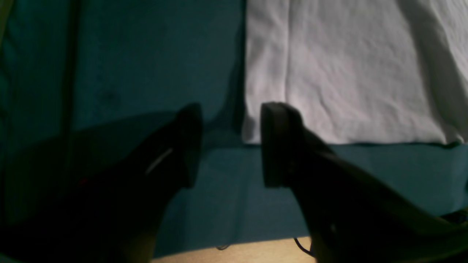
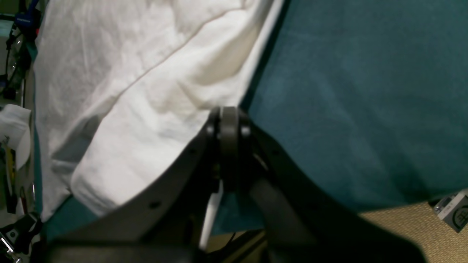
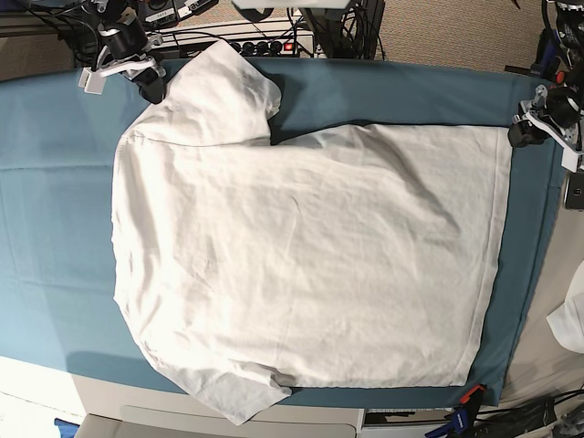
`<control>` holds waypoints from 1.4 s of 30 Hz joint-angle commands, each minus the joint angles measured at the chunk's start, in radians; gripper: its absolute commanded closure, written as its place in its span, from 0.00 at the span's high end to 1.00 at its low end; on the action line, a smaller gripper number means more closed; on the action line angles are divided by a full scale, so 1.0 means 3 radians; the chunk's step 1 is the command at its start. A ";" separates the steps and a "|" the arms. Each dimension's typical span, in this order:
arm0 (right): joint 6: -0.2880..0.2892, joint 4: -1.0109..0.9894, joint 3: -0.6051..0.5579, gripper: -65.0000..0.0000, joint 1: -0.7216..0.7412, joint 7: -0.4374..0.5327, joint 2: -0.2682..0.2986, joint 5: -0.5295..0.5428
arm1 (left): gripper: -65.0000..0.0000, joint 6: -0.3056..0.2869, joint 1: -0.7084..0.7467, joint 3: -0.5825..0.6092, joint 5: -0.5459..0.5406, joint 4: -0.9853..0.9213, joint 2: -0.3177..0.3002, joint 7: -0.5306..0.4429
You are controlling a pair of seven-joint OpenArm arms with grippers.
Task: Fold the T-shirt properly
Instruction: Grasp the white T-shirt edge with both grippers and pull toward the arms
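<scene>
The white T-shirt (image 3: 310,255) lies spread on the teal table cover (image 3: 55,219), collar end at the left and hem at the right. My right gripper (image 3: 151,84) is at the far left sleeve (image 3: 224,87). In the right wrist view it (image 2: 228,115) is shut, with the sleeve's edge (image 2: 164,109) meeting its tips and the sleeve slightly raised. My left gripper (image 3: 527,128) is at the far hem corner. In the left wrist view it (image 1: 232,146) is open, and the T-shirt's corner (image 1: 329,80) lies between its fingers (image 1: 276,146) on the cover.
Cables and power gear (image 3: 265,41) line the table's far edge. A small white cloth scrap (image 3: 570,319) lies off the right side. A blue-and-orange clamp (image 3: 467,401) holds the cover at the near right corner. A small box (image 2: 453,212) sits on the floor.
</scene>
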 commanded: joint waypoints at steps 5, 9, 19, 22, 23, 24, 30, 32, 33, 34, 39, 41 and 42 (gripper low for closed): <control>-0.0066 0.0015 0.0006 0.00 -0.0043 -0.0053 0.0013 -0.0122 | 0.42 -0.0127 -0.0018 0.0006 -0.0159 0.0039 -0.0075 -0.0010; -0.0065 0.0015 0.0006 0.00 -0.0043 -0.0052 0.0011 -0.0122 | 0.42 -0.0128 -0.0027 0.0249 -0.0128 0.0039 -0.0074 -0.0013; -0.0065 0.0015 0.0006 0.00 -0.0045 -0.0042 0.0013 -0.0206 | 0.16 -0.0137 -0.0183 0.0450 -0.0029 0.0041 -0.0033 -0.0014; 0.0018 0.0018 0.0014 0.00 -0.0046 -0.0075 0.0014 -0.0207 | 0.00 -0.0139 -0.0181 0.0450 -0.0029 0.0041 -0.0057 -0.0008; 0.0086 0.0018 0.0017 0.00 -0.0047 -0.0094 0.0015 -0.0207 | 0.00 -0.0139 -0.0181 0.0450 -0.0018 0.0041 -0.0057 0.0000; 0.0137 0.0018 0.0017 0.00 -0.0046 -0.0097 0.0017 -0.0207 | 0.00 -0.0139 -0.0179 0.0450 -0.0003 0.0041 -0.0056 0.0000; 0.0163 0.0024 0.0017 0.00 -0.0178 -0.0106 0.0083 -0.0220 | 0.00 -0.0140 -0.0172 0.0450 0.0006 0.0048 -0.0057 0.0066; 0.0163 0.0024 0.0017 0.00 -0.0253 -0.0104 0.0148 -0.0220 | 0.00 -0.0140 -0.0172 0.0449 0.0008 0.0050 -0.0057 0.0085; 0.0163 0.0024 0.0017 0.00 -0.0290 -0.0103 0.0183 -0.0219 | 0.00 -0.0139 -0.0172 0.0449 0.0009 0.0050 -0.0057 0.0090; 0.0163 0.0024 0.0017 0.00 -0.0326 -0.0103 0.0216 -0.0219 | 0.00 -0.0139 -0.0172 0.0449 0.0017 0.0051 -0.0055 0.0107; 0.0163 0.0024 0.0051 0.00 -0.0490 -0.0104 0.0329 -0.0212 | 0.00 -0.0139 -0.0099 0.0413 0.0046 0.0146 -0.0051 0.0189; 0.0164 0.0024 0.0085 0.00 -0.0539 -0.0113 0.0357 -0.0183 | 0.00 -0.0139 0.0008 0.0319 0.0045 0.0257 -0.0045 0.0191; 0.0167 0.0024 0.0108 0.00 -0.0554 -0.0125 0.0365 -0.0163 | 0.00 -0.0137 0.0071 0.0258 0.0045 0.0317 -0.0046 0.0191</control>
